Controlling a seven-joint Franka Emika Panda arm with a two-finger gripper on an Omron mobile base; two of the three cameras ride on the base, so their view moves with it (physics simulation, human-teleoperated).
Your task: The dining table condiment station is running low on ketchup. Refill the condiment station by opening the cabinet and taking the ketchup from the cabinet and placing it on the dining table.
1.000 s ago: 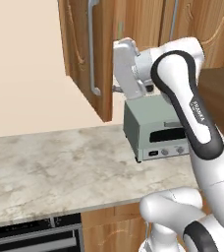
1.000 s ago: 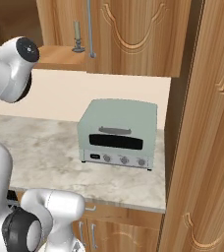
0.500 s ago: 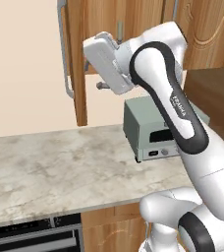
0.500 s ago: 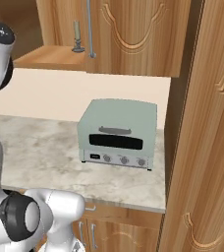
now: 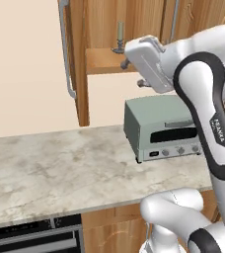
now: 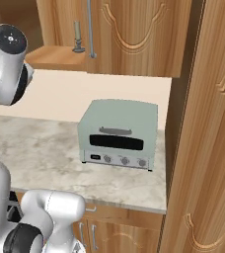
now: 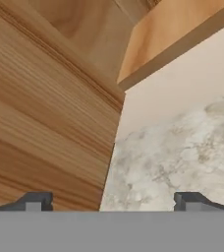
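1. Gripper (image 7: 112, 202) jaws stand wide apart and grasp nothing; its dark fingertips (image 7: 34, 201) frame the cabinet (image 5: 80, 59) door's wood-grain edge.
2. Cabinet's door hangs swung open, long silver bar handle (image 5: 65, 49) on its face; the flat wooden shelf (image 5: 107, 59) lies exposed.
3. Ketchup: I cannot tell where it is.
4. Grey candlestick (image 5: 119, 37) stands upright on the shelf.
5. Below, a boxy pale-green toaster oven (image 5: 161, 128) sits on the marbled counter (image 5: 50, 168), bare stone to its left.

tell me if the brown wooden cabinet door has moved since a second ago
Yes. The brown wooden cabinet door has swung further open: its lower edge has shifted left, away from the pale green toaster oven, which has stayed put.
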